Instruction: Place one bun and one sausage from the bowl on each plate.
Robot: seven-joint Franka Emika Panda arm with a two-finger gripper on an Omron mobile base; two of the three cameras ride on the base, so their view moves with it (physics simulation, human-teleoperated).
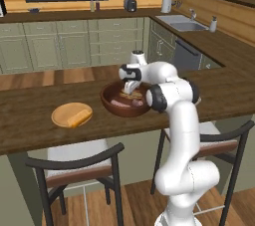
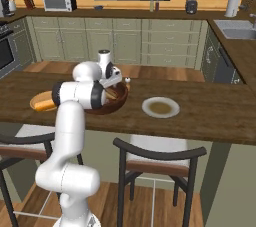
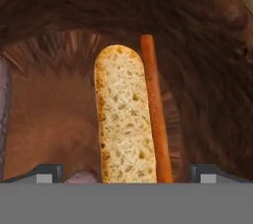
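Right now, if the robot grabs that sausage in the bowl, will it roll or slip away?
Probably it could roll: the sausage looks thin, round and smooth, so it may slip between the open gripper's fingers. It lies right against the bun, which might stop it rolling that way. The bowl's curved wall would likely catch it.

The arm (image 1: 182, 120) reaches forward and down, jaws spread wide.
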